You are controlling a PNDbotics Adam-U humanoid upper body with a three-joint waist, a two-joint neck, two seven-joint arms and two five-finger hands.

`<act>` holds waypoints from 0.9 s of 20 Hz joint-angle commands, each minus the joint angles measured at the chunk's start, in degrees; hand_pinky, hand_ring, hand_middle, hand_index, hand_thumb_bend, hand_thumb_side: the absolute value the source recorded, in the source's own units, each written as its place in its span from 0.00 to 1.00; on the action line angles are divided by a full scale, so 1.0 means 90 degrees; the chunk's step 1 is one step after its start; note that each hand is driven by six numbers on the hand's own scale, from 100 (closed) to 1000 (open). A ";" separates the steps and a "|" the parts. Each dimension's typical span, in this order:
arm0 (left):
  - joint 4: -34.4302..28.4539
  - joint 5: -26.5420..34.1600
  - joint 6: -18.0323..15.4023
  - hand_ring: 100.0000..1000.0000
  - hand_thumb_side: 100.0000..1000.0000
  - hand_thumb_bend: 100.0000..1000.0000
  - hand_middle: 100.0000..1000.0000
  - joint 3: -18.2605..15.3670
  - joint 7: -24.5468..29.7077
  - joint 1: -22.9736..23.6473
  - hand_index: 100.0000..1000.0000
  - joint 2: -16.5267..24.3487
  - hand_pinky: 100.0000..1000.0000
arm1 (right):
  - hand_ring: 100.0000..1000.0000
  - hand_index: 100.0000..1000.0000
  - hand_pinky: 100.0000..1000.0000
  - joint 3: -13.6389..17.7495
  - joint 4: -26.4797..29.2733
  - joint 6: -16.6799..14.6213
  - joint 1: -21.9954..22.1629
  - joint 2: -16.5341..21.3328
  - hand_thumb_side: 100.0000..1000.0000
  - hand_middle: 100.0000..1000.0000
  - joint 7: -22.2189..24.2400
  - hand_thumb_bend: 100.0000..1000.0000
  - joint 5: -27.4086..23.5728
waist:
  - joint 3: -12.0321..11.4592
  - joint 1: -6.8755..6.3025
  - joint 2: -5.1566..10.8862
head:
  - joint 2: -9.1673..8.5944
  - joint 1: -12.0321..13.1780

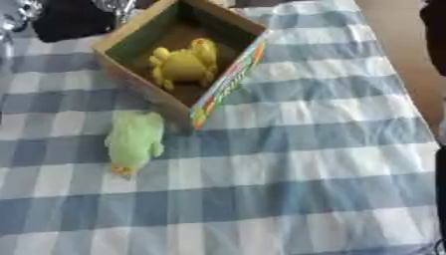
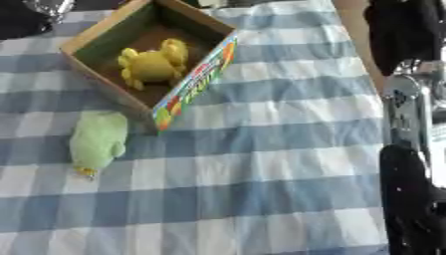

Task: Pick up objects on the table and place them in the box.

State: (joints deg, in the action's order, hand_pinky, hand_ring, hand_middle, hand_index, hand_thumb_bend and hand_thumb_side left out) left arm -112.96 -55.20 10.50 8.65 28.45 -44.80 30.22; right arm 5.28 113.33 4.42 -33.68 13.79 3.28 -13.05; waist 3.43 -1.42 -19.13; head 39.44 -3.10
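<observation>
A green soft toy (image 1: 134, 141) lay on the blue-and-white checked tablecloth (image 1: 305, 164), just beside the near corner of the box (image 1: 228, 82).

Nearest the camera, the robot's right arm (image 2: 409, 199) showed only as black and silver parts along the right edge; whether its fingers were open or closed could not be told. Farther back, a yellow soft toy (image 1: 183, 63) rested inside the open cardboard box. The left hand showed partly at the top left edge.
</observation>
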 commanded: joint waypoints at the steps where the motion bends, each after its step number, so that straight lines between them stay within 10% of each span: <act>1: -0.0177 0.0148 -0.0178 0.89 0.78 0.21 0.87 -0.0068 0.0227 0.0037 0.98 0.0318 0.71 | 0.78 0.80 0.82 0.0049 0.0131 0.0004 -0.0033 0.0107 0.44 0.44 -0.0030 0.00 -0.0002 | -0.0013 -0.0006 0.0157 | 0.0043 -0.0050; 18: -0.0181 -0.0503 -0.1113 0.90 1.00 0.51 0.87 0.0207 0.1170 0.1378 0.95 0.1009 0.71 | 0.78 0.81 0.82 0.0085 0.0107 0.0006 0.0040 0.0198 0.43 0.43 -0.0024 0.00 0.0036 | -0.0049 -0.0065 0.0142 | -0.0081 -0.0015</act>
State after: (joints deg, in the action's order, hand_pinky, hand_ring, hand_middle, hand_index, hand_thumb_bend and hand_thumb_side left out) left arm -113.62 -59.24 1.03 10.81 38.95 -31.94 37.37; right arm 5.65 113.39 4.38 -32.76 14.36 3.19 -12.90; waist 3.08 -2.01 -19.03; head 39.22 -3.37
